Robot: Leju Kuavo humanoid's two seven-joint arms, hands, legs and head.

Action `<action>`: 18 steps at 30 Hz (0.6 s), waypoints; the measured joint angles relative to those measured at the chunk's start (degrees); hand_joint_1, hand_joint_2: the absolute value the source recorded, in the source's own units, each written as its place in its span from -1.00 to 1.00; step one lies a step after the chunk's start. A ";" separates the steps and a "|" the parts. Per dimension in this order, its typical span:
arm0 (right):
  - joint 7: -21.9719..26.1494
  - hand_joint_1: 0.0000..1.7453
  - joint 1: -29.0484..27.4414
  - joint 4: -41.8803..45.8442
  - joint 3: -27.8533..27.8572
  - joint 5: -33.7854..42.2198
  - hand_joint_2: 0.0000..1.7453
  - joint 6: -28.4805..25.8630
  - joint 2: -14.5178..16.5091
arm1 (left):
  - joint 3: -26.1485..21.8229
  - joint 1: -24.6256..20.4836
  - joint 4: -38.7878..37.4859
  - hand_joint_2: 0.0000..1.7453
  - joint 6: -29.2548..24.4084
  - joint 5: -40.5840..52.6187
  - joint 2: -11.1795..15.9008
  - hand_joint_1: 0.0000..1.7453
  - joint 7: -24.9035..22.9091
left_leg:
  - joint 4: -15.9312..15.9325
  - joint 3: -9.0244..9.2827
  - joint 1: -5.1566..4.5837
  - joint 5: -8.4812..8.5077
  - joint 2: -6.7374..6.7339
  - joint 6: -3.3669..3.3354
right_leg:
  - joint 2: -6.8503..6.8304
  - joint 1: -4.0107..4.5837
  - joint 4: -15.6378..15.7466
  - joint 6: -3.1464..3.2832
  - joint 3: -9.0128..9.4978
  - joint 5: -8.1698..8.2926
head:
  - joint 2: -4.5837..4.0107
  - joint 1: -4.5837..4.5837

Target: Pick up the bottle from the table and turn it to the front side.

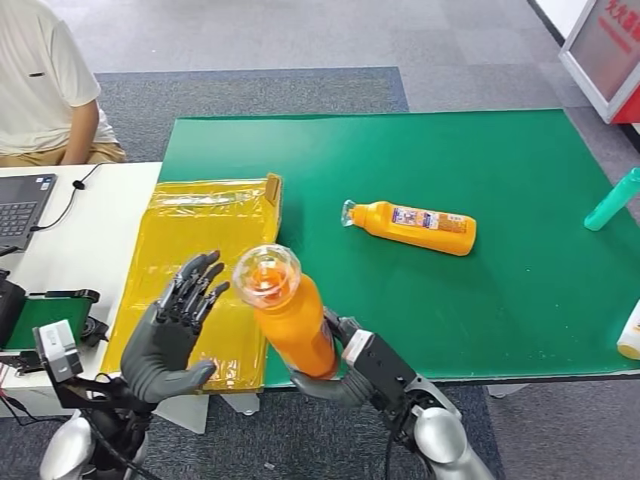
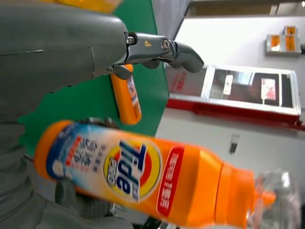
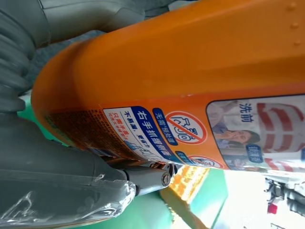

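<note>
Floor (image 1: pixel 483 40): grey carpet tiles, a darker grey strip behind the surface. Green mat (image 1: pixel 468 160) covers the surface, its front edge dark. Flat cardboard box wrapped in yellow tape lies over the mat's left end, glossy, creased. White desk (image 1: pixel 98 230) just beside, to the left; laptop (image 1: pixel 23 205) at its far corner, black cable (image 1: pixel 68 205) trailing from it. Person (image 1: pixel 45 85) in a white shirt seated behind the desk. Far right: white cabinet with red trim (image 1: pixel 604 55), partly cut off. Left wrist view: white wall (image 2: pixel 237 43), a glazed red-and-white unit (image 2: pixel 251 90) against it. Light even, soft shadows
</note>
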State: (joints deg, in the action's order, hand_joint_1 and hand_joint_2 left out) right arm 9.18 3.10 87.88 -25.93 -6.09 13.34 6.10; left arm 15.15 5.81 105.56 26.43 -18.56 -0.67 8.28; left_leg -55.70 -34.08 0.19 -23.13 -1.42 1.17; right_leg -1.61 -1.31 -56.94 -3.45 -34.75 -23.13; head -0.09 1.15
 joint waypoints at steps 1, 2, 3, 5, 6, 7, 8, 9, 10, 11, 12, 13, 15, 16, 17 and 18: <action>-0.15 1.00 0.59 -0.37 -0.11 -0.07 1.00 -0.01 0.40 | 0.81 -0.30 -0.22 1.00 -0.08 -0.22 -0.14 -1.00 -0.05 | 0.00 0.00 0.00 0.01 0.00 -0.01 | 0.00 0.00 0.00 -0.01 0.00 0.01 | 0.00 0.00; -0.29 1.00 1.05 -0.66 -0.23 -0.15 1.00 -0.01 0.70 | 1.46 -0.54 -0.40 1.00 -0.09 -0.57 -0.23 -1.00 -0.17 | 0.00 0.00 0.00 0.02 0.00 -0.02 | 0.00 0.00 0.00 -0.01 0.00 0.02 | 0.00 0.01; -0.48 1.00 1.40 -0.92 -0.36 -0.28 1.00 -0.02 0.95 | 1.98 -0.75 -0.55 1.00 -0.05 -1.05 -0.30 -1.00 -0.45 | 0.00 0.00 0.00 0.03 0.00 -0.02 | 0.00 0.00 0.00 -0.02 0.00 0.02 | 0.00 -0.01; -0.95 1.00 1.89 -1.34 -0.62 -0.74 1.00 -0.20 1.38 | 2.98 -1.22 -0.80 1.00 -0.01 -1.93 -0.42 -1.00 -1.27 | 0.00 0.00 0.00 0.03 0.00 -0.02 | 0.00 0.01 0.00 -0.01 0.00 0.02 | 0.00 -0.01; -1.13 1.00 2.11 -1.54 -0.75 -1.15 1.00 -0.46 1.61 | 3.54 -1.47 -0.91 1.00 -0.14 -2.13 -0.59 -1.00 -1.70 | 0.00 0.00 0.00 0.04 0.00 -0.01 | 0.00 0.01 0.00 -0.01 0.00 0.02 | 0.00 -0.02; -1.23 1.00 2.33 -1.72 -0.86 -1.61 1.00 -0.83 1.85 | 4.09 -1.71 -0.98 1.00 -0.36 -2.19 -0.81 -1.00 -2.02 | 0.00 0.00 0.00 0.04 0.00 -0.01 | 0.00 0.01 0.00 -0.01 0.00 0.02 | 0.00 -0.01; -1.26 1.00 2.54 -1.90 -0.96 -2.16 1.00 -1.29 2.08 | 4.65 -1.95 -1.05 1.00 -0.65 -2.21 -1.06 -1.00 -2.29 | 0.00 0.00 0.00 0.04 0.00 0.00 | 0.00 0.01 0.00 -0.01 -0.01 0.02 | 0.00 -0.01; -1.26 1.00 2.74 -2.06 -1.04 -2.75 1.00 -1.79 2.29 | 5.17 -2.22 -1.11 1.00 -0.97 -2.21 -1.29 -1.00 -2.53 | 0.00 0.00 0.00 0.04 0.00 0.00 | 0.00 0.01 0.00 -0.01 -0.01 0.02 | 0.00 -0.01; -1.26 1.00 2.93 -2.21 -1.14 -3.33 1.00 -2.27 2.45 | 5.69 -2.52 -1.23 1.00 -1.27 -2.21 -1.46 -1.00 -2.76 | 0.00 -0.01 0.00 0.04 0.00 0.00 | 0.00 0.01 0.00 -0.01 -0.01 0.02 | 0.00 0.00; -1.24 1.00 3.09 -2.37 -1.25 -3.92 1.00 -2.71 2.60 | 6.22 -2.85 -1.43 1.00 -1.54 -2.21 -1.58 -1.00 -2.97 | 0.00 -0.01 0.00 0.04 0.00 0.00 | 0.00 0.01 0.00 -0.02 -0.01 0.02 | 0.00 -0.01; -1.21 1.00 3.23 -2.49 -1.37 -4.44 1.00 -3.06 2.72 | 6.71 -3.18 -1.69 1.00 -1.83 -2.21 -1.67 -1.00 -3.16 | 0.00 -0.01 0.00 0.04 0.00 0.00 | 0.00 0.01 0.00 -0.02 -0.01 0.02 | 0.00 -0.01; -1.12 1.00 3.35 -2.59 -1.50 -4.98 1.00 -3.37 2.83 | 7.16 -3.47 -2.03 1.00 -2.19 -2.20 -1.74 -1.00 -3.29 | 0.00 -0.01 0.00 0.04 0.00 0.00 | 0.00 0.01 0.00 -0.01 -0.01 0.02 | -0.01 -0.01; -0.79 1.00 3.50 -2.65 -1.85 -6.35 1.00 -4.02 2.95 | 7.82 -3.87 -2.69 1.00 -3.31 -1.59 -1.85 -1.00 -3.39 | 0.00 -0.01 0.00 0.04 0.00 0.00 | 0.00 0.00 0.00 -0.01 -0.01 0.02 | -0.01 -0.01; -0.58 1.00 3.53 -2.63 -2.06 -7.39 1.00 -4.51 2.96 | 8.11 -3.98 -2.97 1.00 -4.26 -0.36 -1.93 -1.00 -3.23 | 0.00 0.00 0.00 0.04 0.00 0.00 | 0.00 0.01 0.00 -0.01 -0.02 0.02 | -0.01 -0.01; -0.36 1.00 3.44 -2.51 -2.25 -8.68 1.00 -5.08 2.97 | 8.39 -4.07 -3.16 1.00 -5.47 1.94 -2.10 -1.00 -3.04 | 0.00 0.00 0.00 0.04 0.00 0.00 | -0.01 0.01 0.00 -0.01 -0.02 0.02 | 0.00 -0.01; -0.11 1.00 3.20 -2.23 -2.37 -10.09 1.00 -5.69 2.97 | 8.70 -4.17 -3.26 1.00 -6.87 5.23 -2.33 -1.00 -2.90 | -0.01 0.00 0.00 0.04 0.00 0.00 | -0.01 0.01 0.00 -0.02 -0.02 0.02 | 0.00 0.00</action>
State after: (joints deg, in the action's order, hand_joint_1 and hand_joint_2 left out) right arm 9.07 6.30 85.65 -28.30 -16.18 7.65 9.07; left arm 23.85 1.65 102.30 19.56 -13.32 -3.01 5.38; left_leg -55.70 -34.08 0.19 -23.09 -1.42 1.17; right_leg -1.62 -1.30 -56.94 -3.46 -34.77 -23.11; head -0.09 1.15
